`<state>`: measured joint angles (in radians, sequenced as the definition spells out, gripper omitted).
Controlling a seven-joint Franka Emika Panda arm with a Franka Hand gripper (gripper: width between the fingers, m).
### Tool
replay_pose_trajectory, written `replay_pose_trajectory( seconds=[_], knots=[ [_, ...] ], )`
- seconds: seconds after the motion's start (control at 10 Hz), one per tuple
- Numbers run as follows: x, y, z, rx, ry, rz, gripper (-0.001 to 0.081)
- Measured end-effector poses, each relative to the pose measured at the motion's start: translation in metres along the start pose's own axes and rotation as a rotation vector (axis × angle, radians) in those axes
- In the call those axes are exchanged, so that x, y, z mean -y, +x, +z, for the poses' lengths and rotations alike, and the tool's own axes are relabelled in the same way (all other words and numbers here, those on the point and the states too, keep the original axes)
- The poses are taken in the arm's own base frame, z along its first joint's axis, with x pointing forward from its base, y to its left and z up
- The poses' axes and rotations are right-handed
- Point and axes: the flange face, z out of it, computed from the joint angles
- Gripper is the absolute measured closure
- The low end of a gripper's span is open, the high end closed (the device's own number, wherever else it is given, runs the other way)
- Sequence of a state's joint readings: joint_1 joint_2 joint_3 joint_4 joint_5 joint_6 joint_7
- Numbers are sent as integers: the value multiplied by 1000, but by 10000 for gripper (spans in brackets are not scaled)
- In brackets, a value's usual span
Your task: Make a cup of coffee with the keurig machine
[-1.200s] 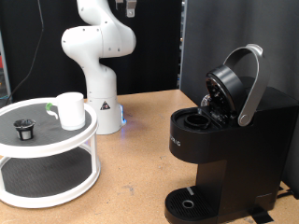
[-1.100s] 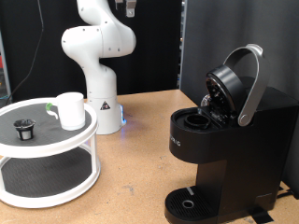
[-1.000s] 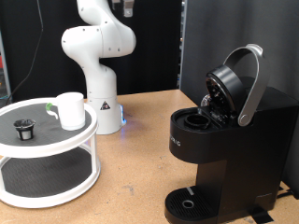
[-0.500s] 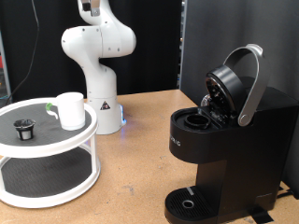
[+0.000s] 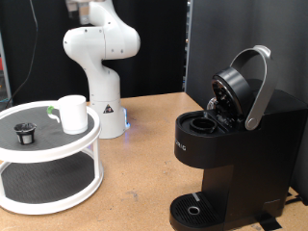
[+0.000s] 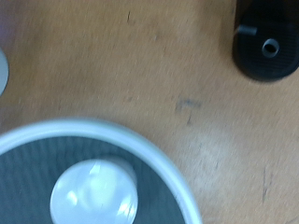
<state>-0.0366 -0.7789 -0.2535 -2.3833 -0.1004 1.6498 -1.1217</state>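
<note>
The white cup stands on the top shelf of a round white two-tier tray, at the exterior view's left. A small dark pod lies on the same shelf, left of the cup. The black keurig machine stands at the right with its lid raised and the pod chamber open. Only part of my gripper shows, at the top edge, high above the tray. In the wrist view the cup is blurred, seen from above inside the tray rim. The machine's round drip base also shows there. No fingers show.
The white arm base stands behind the tray on the wooden table. A black panel rises behind the machine.
The hand at the exterior view's top edge has moved left, from above the arm base's right side to over the tray side. Cup, pod and machine have not moved.
</note>
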Motion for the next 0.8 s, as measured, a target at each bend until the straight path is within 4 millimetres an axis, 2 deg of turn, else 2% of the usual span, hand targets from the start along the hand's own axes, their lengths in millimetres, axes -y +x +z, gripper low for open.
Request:
replay_pose_trajectory(
  seconds=[0.2,0.6,0.8],
  knots=[
    [-15,-29,10,64,-5,-35,3],
    [-21,-38,16,74,6,-48,3],
    [-29,-53,18,62,-5,-29,3]
  ],
)
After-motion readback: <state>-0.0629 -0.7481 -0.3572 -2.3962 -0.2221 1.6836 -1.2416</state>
